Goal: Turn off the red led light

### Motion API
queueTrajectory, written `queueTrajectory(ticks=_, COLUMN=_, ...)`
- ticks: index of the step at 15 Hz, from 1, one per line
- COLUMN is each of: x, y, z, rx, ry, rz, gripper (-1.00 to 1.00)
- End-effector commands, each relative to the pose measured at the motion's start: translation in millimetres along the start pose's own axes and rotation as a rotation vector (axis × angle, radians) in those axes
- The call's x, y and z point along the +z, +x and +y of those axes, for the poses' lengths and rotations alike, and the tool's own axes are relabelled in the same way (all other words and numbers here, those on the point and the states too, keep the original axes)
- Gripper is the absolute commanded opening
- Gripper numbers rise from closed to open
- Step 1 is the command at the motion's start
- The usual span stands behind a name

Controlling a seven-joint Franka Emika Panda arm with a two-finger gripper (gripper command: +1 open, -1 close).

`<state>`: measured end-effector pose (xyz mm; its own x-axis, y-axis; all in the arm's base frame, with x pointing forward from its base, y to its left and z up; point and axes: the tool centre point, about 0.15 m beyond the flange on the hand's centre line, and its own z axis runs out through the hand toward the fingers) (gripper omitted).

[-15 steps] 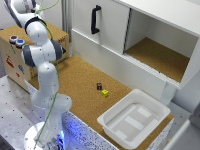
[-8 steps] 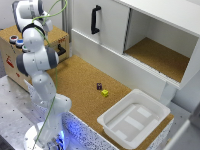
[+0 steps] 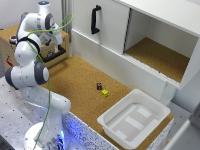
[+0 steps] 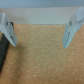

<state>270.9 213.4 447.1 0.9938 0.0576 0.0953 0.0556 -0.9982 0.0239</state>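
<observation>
The red led light cannot be made out in either view. In the exterior view the arm's upper links stand in front of the wooden box (image 3: 15, 47) at the counter's far corner on the exterior view's left; whether the light is there, I cannot tell.

The gripper (image 4: 41, 30) is wide open and holds nothing. Its two pale, flat fingers (image 4: 74, 27) stand well apart above bare cork. My guess is that it is held spread and empty because a push button needs a press, not a grasp. A dark shape runs along one edge of the wrist view, too blurred to name.

The counter (image 3: 80, 85) is covered in grainy, matte brown cork. Near its middle lie a small dark block (image 3: 99, 86) and a small yellow block (image 3: 105, 92), just beside each other. Toward the near corner on the exterior view's right sits a white plastic tray (image 3: 116, 126), smooth, rectangular and shallow-walled. Behind the counter's long edge stands a white cabinet (image 3: 112, 22) with a black handle (image 3: 94, 19) and an open, cork-floored compartment.
</observation>
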Motion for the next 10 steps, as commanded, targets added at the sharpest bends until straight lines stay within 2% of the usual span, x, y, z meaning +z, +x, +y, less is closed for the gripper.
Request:
queueTrajectory(ticks=1, x=39, y=14, z=102, rx=-0.074, ry=0.027, rz=0.048, gripper=1.00)
queueTrajectory(ticks=4, x=65, y=22, z=147, rx=-0.129, ry=0.012, rz=0.016, gripper=1.00)
queueTrajectory(ticks=6, x=76, y=31, z=178, rx=-0.125, ry=0.040, rz=0.006, gripper=1.00)
queueTrajectory(ticks=8, x=85, y=41, z=206, rx=-0.110, ry=0.043, rz=0.003, gripper=1.00)
queueTrajectory(ticks=10, x=88, y=47, z=228, rx=-0.082, ry=0.015, rz=-0.007, gripper=1.00)
